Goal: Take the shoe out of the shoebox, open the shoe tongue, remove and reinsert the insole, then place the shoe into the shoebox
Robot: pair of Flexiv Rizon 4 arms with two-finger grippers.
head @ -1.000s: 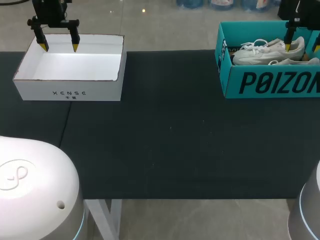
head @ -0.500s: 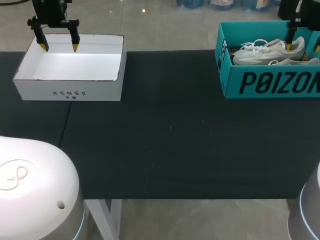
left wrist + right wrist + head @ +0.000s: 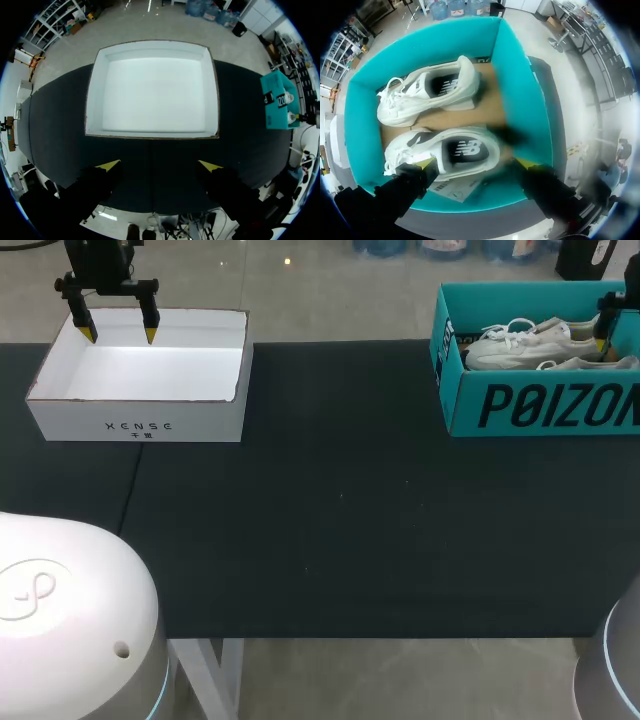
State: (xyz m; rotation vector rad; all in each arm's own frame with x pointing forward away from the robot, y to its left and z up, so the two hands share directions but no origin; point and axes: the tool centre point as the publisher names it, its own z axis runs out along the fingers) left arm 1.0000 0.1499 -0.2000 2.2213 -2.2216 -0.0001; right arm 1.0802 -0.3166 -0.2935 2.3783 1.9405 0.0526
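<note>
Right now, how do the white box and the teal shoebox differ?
The white box is empty; the teal shoebox holds two white shoes. The white box sits left on the table, the teal shoebox right. Both are open-topped.

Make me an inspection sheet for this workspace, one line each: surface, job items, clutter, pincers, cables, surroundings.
Surface: black mat covering the table.
Job's things: teal shoebox, open, at the far right; two white sneakers lie in it side by side, the far sneaker and the near sneaker.
Clutter: white cardboard box, open-topped, at the far left; paper slip in the shoebox beside the near sneaker.
Pincers: left pincer open, by the white cardboard box's rim; right pincer open, over the near sneaker's heel end, gripping nothing.
Cables: some on the floor by the table.
Surroundings: grey floor, blue water jugs and shelving.
</note>
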